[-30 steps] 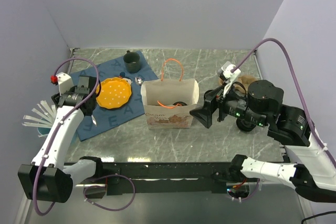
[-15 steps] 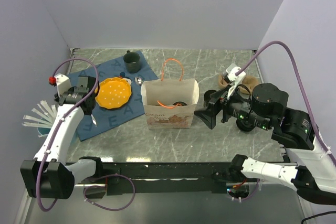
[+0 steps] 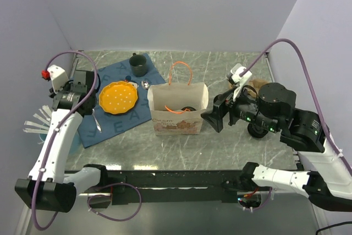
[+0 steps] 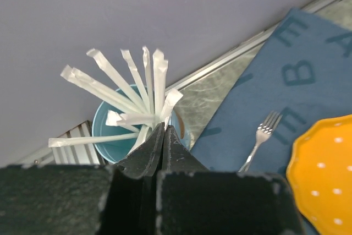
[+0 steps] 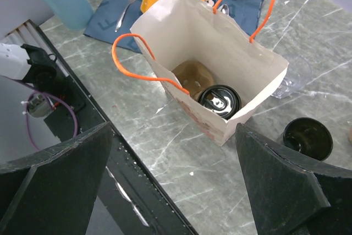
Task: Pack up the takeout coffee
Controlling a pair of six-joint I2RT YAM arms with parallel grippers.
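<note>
Lidded cup (image 5: 219, 102) sits in tray (image 5: 191, 76) inside bag (image 5: 181, 20), under wide-open right jaws; 2nd dark cup (image 5: 307, 137) on table (image 5: 209, 180), outside them. Left jaws shut at straws (image 4: 148, 81), grip unclear; prob. lift straight, w/o tipping blue cup (image 4: 107, 136); fork (image 4: 264, 133), plate (image 4: 324, 174) beside; orange handles (image 5: 113, 56) may snag.

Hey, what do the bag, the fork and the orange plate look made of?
Bag: matte cream paper, creased walls, orange cord handles. Fork: shiny silvery metal, probably steel. Plate: smooth orange with white dots, scalloped rim; ceramic or plastic, cannot tell.
</note>
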